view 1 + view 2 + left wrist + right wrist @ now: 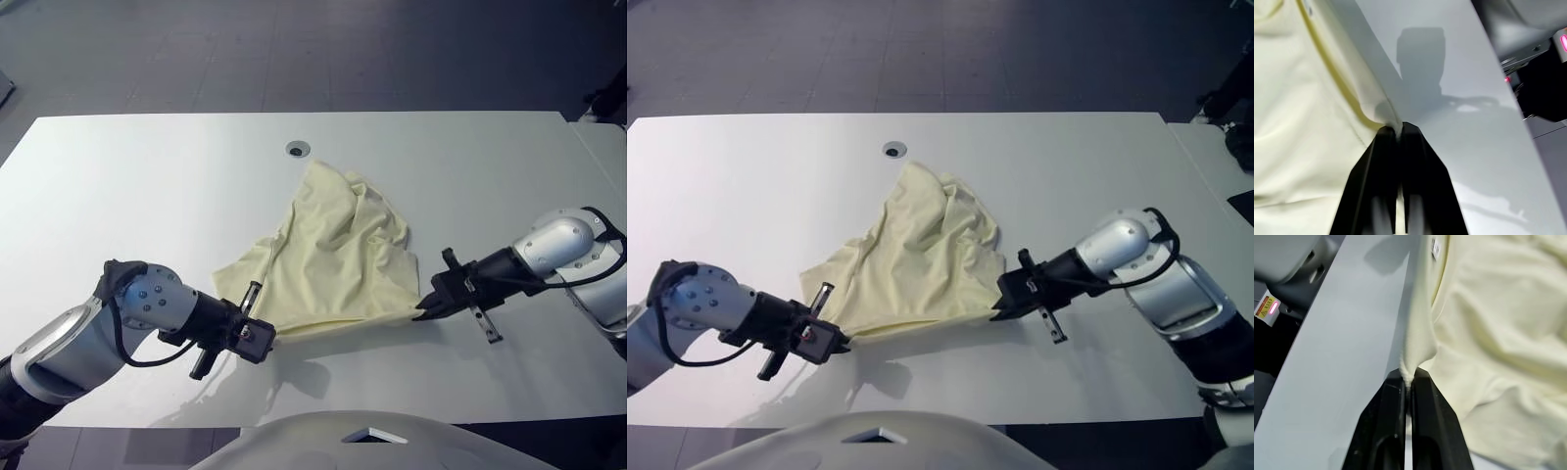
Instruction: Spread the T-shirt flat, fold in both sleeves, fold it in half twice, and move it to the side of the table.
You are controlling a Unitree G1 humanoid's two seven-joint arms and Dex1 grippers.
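Currently, spreading step. T-shirt [338, 259] lies bunched at the desk [147, 176] centre, neck end taut between left jaws and right jaws, each clamped on a corner. Next, I judge: draw it flat.

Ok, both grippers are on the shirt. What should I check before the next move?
1. Hold of left gripper on the near edge of the shirt: ok, shut on the cloth.
2. Hold of right gripper on that edge: ok, shut on the cloth.
3. Near edge stretched between the two: ok.
4. Shirt flat: not ok, the far part is bunched in folds.
5. Sleeves located: cannot tell.
6. Shirt wholly on the table: not ok, the near edge is held up.
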